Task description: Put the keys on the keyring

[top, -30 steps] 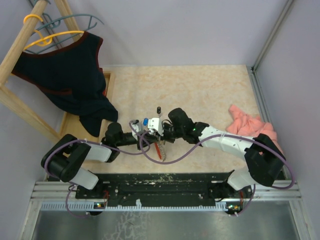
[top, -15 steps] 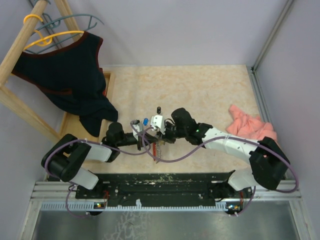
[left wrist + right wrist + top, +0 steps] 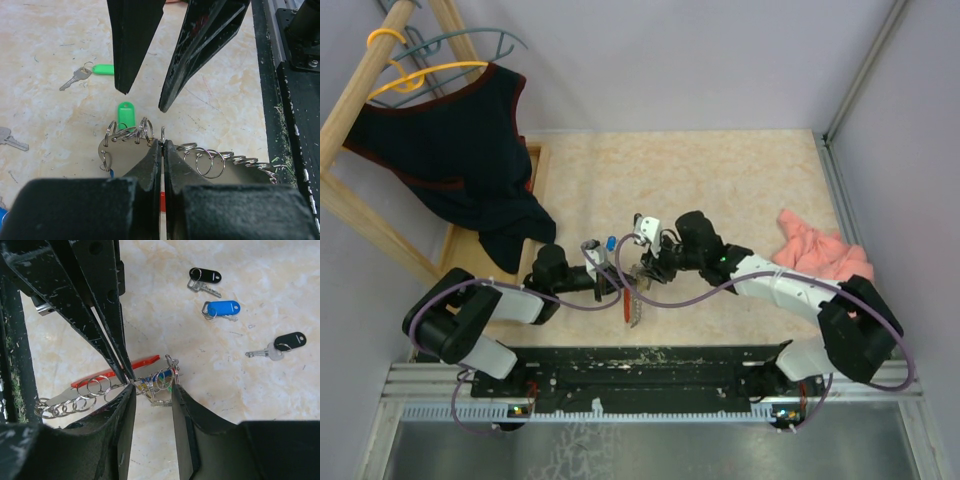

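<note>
left claw [image 3: 162, 145]: pressed together, pinching the keyring [image 3: 220, 165] by a small ring at the edge of its grey strip
right claw [image 3: 152, 390]: spread, one finger each side of the ring cluster at the keyring's end, tip to tip with the left claw
keyring: between the two claws, over the near-centre of the table [image 3: 740, 180]
on keyring: row of small split rings along the strip, red band beside it, green tag [image 3: 126, 111] at one end
loose keys: green key [image 3: 102, 69], blue key [image 3: 222, 307], black key [image 3: 205, 276] and second black key [image 3: 289, 341], on the table just beyond
table: beige marbled top
right edge: pink cloth [image 3: 815, 250], crumpled
far left: dark garment [image 3: 450, 150] draped on a wooden rack [image 3: 360, 75]
walls: pale lilac
</note>
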Available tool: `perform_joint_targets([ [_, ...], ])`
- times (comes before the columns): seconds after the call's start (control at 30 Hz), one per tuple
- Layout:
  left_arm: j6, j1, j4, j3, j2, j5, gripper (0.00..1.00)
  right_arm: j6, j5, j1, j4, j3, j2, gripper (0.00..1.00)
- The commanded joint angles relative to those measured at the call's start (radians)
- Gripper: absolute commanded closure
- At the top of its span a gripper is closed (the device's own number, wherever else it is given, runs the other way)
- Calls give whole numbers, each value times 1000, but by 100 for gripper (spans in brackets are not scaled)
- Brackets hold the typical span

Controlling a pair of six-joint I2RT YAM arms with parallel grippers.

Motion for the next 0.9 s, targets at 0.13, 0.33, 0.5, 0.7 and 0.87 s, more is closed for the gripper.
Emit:
perform_joint_targets([
  [0.13, 24, -7, 24, 10, -30, 52, 98, 30, -46, -14, 79, 2, 68, 64],
  [0.33, 68, -7, -29, 15, -60, 82, 98, 82, -83, -49, 93, 15, 108, 68],
  [0.5, 125, -9, -103, 13, -115, 74, 98, 127, -186, -88, 44, 51, 152, 72],
  [0.7, 213, -34, -224, 19, -175, 7, 98, 274, -250, -145, -21, 128, 213, 73],
  [0.87, 221, -35, -235, 14, -183, -43, 98, 263, -207, -145, -38, 129, 175, 71],
])
